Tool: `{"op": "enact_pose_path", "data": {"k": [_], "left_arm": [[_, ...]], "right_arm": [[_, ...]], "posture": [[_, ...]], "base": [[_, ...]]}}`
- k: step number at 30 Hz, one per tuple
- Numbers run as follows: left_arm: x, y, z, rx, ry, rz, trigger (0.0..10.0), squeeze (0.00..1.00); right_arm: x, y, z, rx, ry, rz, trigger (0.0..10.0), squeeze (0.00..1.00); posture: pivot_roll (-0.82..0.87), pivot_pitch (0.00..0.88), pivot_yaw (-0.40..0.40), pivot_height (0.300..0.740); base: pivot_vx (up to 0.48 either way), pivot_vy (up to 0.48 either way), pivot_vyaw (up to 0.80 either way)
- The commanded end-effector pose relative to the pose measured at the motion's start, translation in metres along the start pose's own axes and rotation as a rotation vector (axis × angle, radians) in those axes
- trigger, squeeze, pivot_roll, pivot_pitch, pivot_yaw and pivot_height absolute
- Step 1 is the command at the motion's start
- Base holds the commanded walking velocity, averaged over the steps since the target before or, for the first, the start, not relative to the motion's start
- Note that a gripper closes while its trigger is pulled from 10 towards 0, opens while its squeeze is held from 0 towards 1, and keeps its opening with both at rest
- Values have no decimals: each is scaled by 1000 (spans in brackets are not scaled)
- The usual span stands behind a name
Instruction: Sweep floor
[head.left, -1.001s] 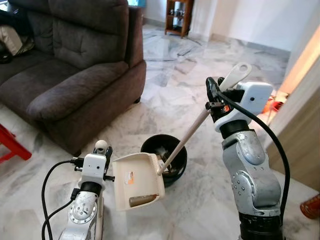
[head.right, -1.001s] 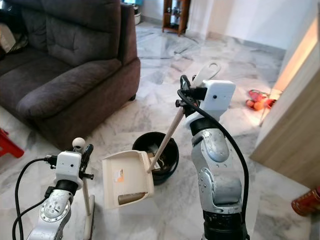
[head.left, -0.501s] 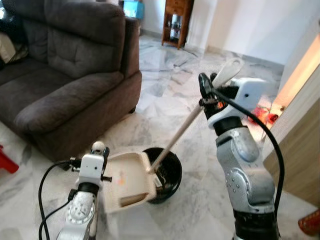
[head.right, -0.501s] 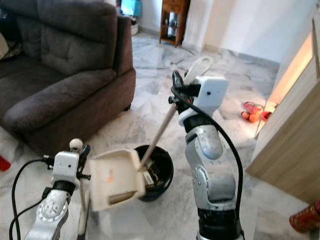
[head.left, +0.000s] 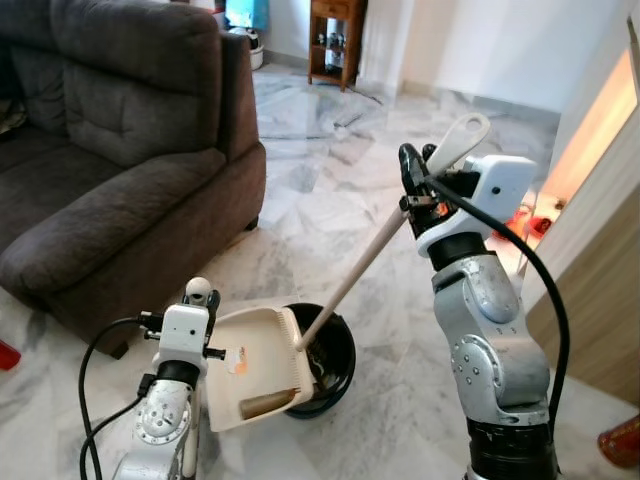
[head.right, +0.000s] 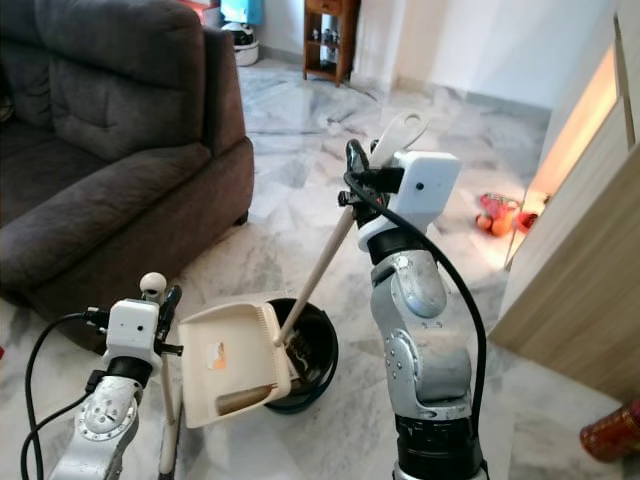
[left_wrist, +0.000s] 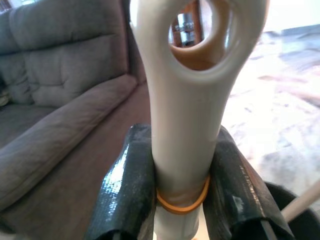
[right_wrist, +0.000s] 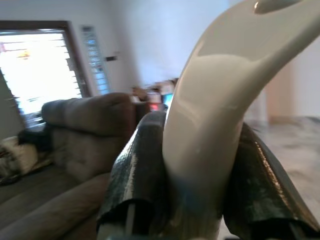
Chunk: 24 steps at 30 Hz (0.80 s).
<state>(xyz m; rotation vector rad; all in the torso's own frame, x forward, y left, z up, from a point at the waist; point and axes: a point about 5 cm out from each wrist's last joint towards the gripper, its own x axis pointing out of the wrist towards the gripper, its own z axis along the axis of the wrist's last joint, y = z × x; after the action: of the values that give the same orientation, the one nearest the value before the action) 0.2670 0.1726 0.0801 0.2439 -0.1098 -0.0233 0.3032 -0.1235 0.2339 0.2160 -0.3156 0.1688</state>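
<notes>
My right gripper (head.left: 415, 186) is shut on the top of a long cream handle (head.left: 355, 270) that slants down to a cream dustpan (head.left: 258, 362). The pan is tilted, its back edge over the rim of a black bin (head.left: 335, 350), with a brown bit of debris (head.left: 262, 404) lying in it. My left gripper (head.left: 203, 306) is low at the left beside the pan, shut on a cream broom handle (head.right: 165, 425) that stands upright. The left wrist view shows black fingers (left_wrist: 127, 195) clamping that handle below its hanging loop. In the right wrist view, fingers (right_wrist: 137, 175) clamp the white handle end.
A dark grey sofa (head.left: 100, 180) fills the left side, its corner close to the bin. A wooden panel (head.left: 600, 290) stands at the right. Orange toys (head.right: 490, 215) lie on the marble floor beyond, and a wooden shelf (head.left: 335, 40) is at the back.
The whole picture has shifted, so the camera has moved; the sofa now sits further left. Both grips are unchanged and the dustpan stays tilted at the bin.
</notes>
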Motion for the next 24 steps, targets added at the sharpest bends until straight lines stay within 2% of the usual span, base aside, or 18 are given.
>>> {"op": "enact_pose_path", "data": {"k": [1, 24], "left_arm": [[2, 6, 7, 21, -39, 13, 10000, 0], [4, 5, 8, 17, -44, 11, 10000, 0]], "right_arm": [[3, 10, 13, -1, -70, 39, 10000, 0], [3, 13, 16, 11, -89, 54, 10000, 0]], "posture": [[118, 9, -4, 740], [119, 9, -5, 740]], "base": [[296, 0, 0], [299, 0, 0]]}}
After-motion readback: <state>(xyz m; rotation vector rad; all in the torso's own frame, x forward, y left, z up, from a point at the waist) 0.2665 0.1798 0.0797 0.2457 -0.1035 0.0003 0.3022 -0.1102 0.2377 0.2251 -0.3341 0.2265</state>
